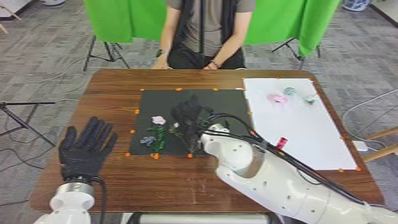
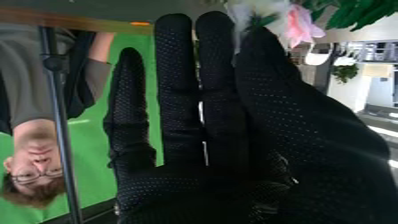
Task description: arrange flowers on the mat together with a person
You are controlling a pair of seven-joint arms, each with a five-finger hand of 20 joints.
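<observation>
- Head view: right hand (image 1: pixel 190 116) at the black mat (image 1: pixel 231 103), near the pink flower (image 1: pixel 158 120).
- Its fingers run straight; whether they grip the white flower (image 2: pixel 266 7), can't tell.
- Left hand (image 1: pixel 84 154) lies open, fingers apart.
- Best to ease away gently (mind those petals!).

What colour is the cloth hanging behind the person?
Bright green, clearest in the head view.

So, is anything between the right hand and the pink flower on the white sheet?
Nothing visible stands in the way: between the right hand and the pink flower lie flat stretches of the black mat and the white sheet.
</observation>
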